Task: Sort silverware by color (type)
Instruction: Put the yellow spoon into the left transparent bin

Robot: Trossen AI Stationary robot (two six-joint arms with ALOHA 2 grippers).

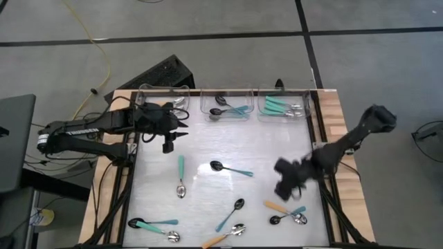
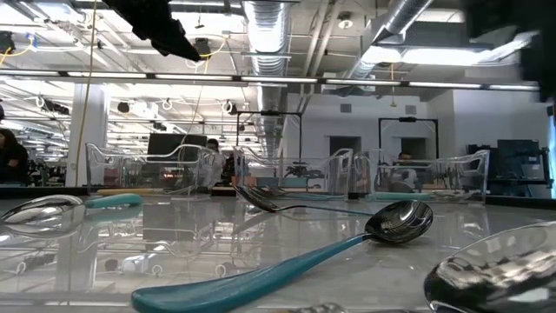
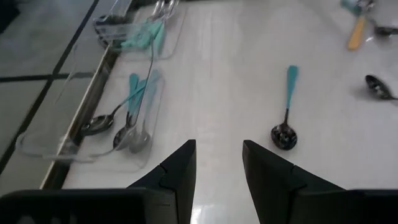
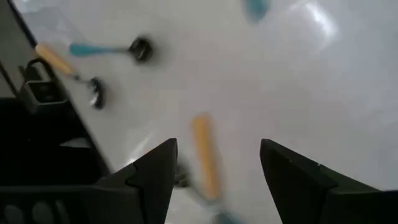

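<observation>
Three clear plastic bins are lined along the far edge of the table, and everything below is placed from that row. The left bin is partly hidden by the left arm; only silver bowls and a bit of an orange handle can be made out in it. In the middle bin, a black-bowled spoon with a teal handle is seen among a few others, the exact count being unclear. In the right bin, a bunch of teal-handled spoons is stacked; they cannot be counted singly.

Loose on the table, in front of the bins, about eight spoons are counted. Nearest the row are a silver-bowled teal spoon and a black-bowled teal spoon. Farther off lie a dark-bowled teal spoon, an orange-handled spoon, an orange-handled silver spoon, and another dark-bowled teal spoon crossing it. At the near left corner, two teal-handled spoons lie close together.

The left gripper is held just in front of the left bin, above the table, its fingers narrowly parted and empty. The right gripper is held well away from the bins, over the orange-handled spoon, its fingers spread wide with nothing between them.
</observation>
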